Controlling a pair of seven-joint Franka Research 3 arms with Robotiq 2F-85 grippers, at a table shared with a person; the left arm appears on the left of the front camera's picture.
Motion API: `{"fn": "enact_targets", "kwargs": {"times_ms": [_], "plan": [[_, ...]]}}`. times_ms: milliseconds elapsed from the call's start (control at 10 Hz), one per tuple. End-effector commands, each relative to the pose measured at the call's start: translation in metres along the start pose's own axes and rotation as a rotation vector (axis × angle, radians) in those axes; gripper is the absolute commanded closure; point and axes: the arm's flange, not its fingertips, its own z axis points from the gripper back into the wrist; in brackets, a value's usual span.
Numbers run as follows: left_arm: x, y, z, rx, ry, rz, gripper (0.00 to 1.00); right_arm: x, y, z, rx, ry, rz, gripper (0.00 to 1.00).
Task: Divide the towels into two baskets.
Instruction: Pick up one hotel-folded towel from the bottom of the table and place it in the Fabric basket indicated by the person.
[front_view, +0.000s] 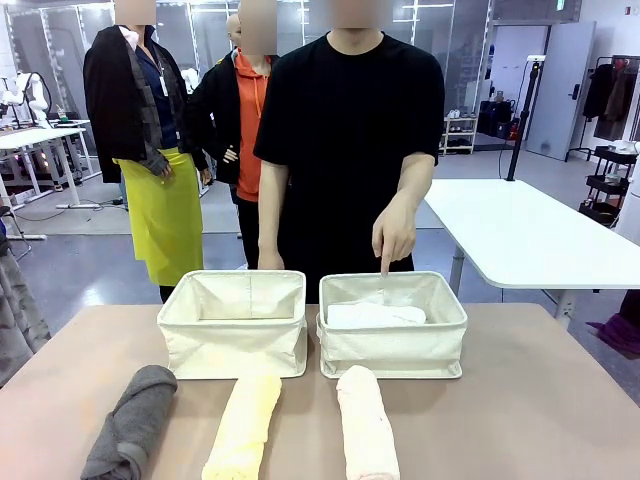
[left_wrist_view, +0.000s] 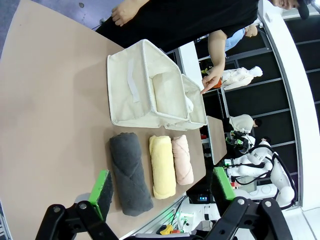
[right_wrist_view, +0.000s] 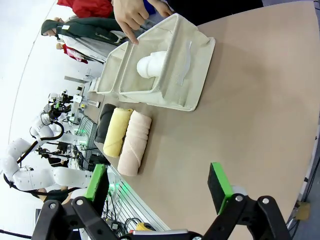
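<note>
Two cream canvas baskets stand side by side mid-table: the left basket (front_view: 233, 325) holds nothing I can see, the right basket (front_view: 393, 330) holds the white towel (front_view: 375, 315). A person's hand (front_view: 393, 232) points a finger down into the right basket. In front of the baskets lie the dark grey towel (front_view: 131, 423), the pale yellow towel (front_view: 244, 427) and the pale peach towel (front_view: 366, 425). My left gripper (left_wrist_view: 162, 190) hangs open short of the dark grey towel (left_wrist_view: 129, 172). My right gripper (right_wrist_view: 158, 186) is open over bare table, with the peach towel (right_wrist_view: 133, 142) off to one side.
The brown table (front_view: 520, 400) has free room at both sides of the baskets and towels. A white table (front_view: 520, 232) stands behind on the right. The person in black stands at the far edge, behind the baskets.
</note>
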Motion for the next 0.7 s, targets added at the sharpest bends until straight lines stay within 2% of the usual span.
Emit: {"fn": "enact_targets", "kwargs": {"times_ms": [0, 600], "plan": [[0.0000, -0.0008, 0.0027, -0.015, -0.009, -0.006, 0.00, 0.0022, 0.0015, 0.0013, -0.004, 0.004, -0.004, 0.00], [0.0000, -0.0008, 0.0027, -0.015, -0.009, -0.006, 0.00, 0.0022, 0.0015, 0.0013, -0.004, 0.004, -0.004, 0.00]]}}
